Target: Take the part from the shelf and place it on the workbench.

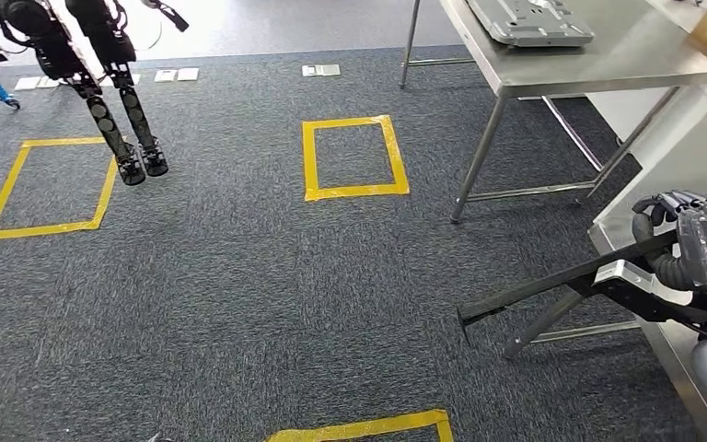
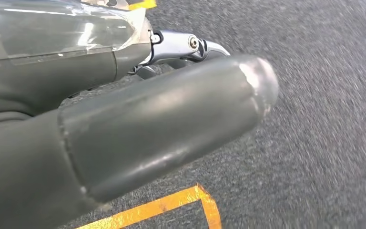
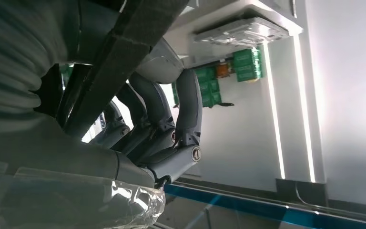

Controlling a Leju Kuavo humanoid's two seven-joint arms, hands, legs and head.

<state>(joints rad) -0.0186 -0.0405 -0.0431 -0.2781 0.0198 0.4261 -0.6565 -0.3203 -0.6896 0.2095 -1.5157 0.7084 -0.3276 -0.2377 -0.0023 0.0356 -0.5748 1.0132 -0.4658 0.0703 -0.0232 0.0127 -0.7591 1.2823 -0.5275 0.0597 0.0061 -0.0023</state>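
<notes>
Head view puts the right hand (image 1: 690,241) at the right edge of the picture, raised above the grey carpet (image 1: 239,295), its dark fingers (image 1: 677,204) curled over the upper end of a long black part (image 1: 562,281). The part slants down from the hand toward the carpet, its free end hanging clear of the floor, with a small silver block fixed on it just beside the hand. A steel desk (image 1: 608,64) stands well apart at the far right, a flat grey tray (image 1: 529,20) lying on its near edge.

Right wrist view shows the same hand (image 3: 171,124) from behind: the fingers (image 3: 189,107) wrap round the black part (image 3: 124,52), which crosses the picture as a dark textured bar.

Left wrist view shows the left hand (image 2: 138,133) hanging over the carpet (image 2: 324,119) beside a corner of yellow tape (image 2: 190,200), its thick thumb stretched out; whether its other fingers are spread or curled I cannot tell.
</notes>
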